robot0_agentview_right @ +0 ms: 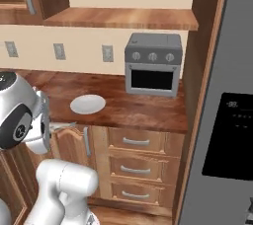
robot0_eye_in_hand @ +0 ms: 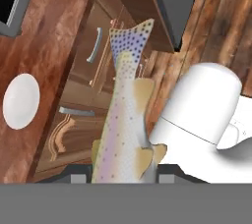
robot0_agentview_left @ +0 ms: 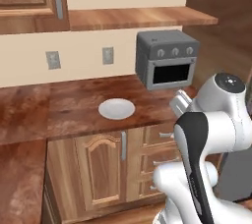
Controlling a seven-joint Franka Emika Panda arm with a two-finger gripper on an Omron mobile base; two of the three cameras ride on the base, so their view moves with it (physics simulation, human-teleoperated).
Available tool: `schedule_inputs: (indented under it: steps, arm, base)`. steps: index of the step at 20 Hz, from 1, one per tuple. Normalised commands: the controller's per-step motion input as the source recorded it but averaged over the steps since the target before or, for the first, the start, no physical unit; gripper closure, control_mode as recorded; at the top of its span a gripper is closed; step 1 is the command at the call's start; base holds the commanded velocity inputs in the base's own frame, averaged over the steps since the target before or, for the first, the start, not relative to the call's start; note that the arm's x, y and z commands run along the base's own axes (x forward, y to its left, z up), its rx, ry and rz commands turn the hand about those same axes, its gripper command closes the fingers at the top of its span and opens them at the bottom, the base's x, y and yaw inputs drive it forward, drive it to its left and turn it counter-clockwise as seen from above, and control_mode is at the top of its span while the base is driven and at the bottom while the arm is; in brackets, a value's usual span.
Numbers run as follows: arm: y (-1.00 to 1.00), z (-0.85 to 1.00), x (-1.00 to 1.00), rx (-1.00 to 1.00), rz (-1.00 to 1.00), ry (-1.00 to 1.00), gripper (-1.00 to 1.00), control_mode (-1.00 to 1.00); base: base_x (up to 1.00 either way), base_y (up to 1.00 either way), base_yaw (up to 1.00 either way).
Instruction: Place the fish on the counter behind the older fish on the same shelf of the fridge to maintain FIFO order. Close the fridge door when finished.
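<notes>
Fish point(robot0_eye_in_hand: 123, 120) is off the counter point(robot0_agentview_left: 74, 105) and in the gripper point(robot0_eye_in_hand: 123, 176), seen in the hand view: body rises from between the two dark finger tips, spotted tail fanned at the far end. Gripper is clenched on the head end of the fish, so most of its length sticks out unsupported. White plate point(robot0_agentview_left: 116, 108) sits bare on the counter, in front of and to the left of the grey toaster oven point(robot0_agentview_left: 167, 58).

The arm is folded close to its own base, hand out over the cabinet drawers point(robot0_agentview_right: 136, 142) rather than over the counter (judging from the hand view, where drawer fronts lie behind the fish).

Fridge point(robot0_agentview_right: 232, 120) is at the right edge of the right base view, dispenser-panel door facing the camera. Shelves and older fish not visible here, and I cannot tell whether the plain door is open.

Risks from here:
- Long overhang past the gripper: a fast swing or base turn could let the fish pivot or slip out and drop to the floor.
- Tail leads the motion, so it could clip the wooden panel point(robot0_agentview_right: 197, 95) beside the fridge or a door edge on the way in.
- The folded arm is near its own links; a tight reach may hit its limit.
- Placing in front of the older fish instead of behind would break FIFO (wrong shelf too).
- Forgetting the door.
</notes>
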Motion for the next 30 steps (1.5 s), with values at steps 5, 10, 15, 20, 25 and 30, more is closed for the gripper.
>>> schedule_inputs:
  steps: [5,10,15,20,25,30]
  arm:
    - [0.0,0.0,0.0,0.0,0.0,0.0,1.0,1.0]
    - [0.0,0.0,0.0,0.0,0.0,0.0,1.0,1.0]
    - [0.0,0.0,0.0,0.0,0.0,0.0,1.0,1.0]
    - [0.0,0.0,0.0,0.0,0.0,0.0,1.0,1.0]
    - [0.0,0.0,0.0,0.0,0.0,0.0,1.0,1.0]
    - [0.0,0.0,0.0,0.0,0.0,0.0,1.0,1.0]
  base:
    - [-1.0,0.0,-0.15]
    - [-0.91,-0.05,-0.18]
    - [-0.47,-0.61,-0.3]
    - [0.09,-0.83,-0.39]
    - [0.46,-0.46,-0.34]
    - [0.67,-0.05,-0.13]
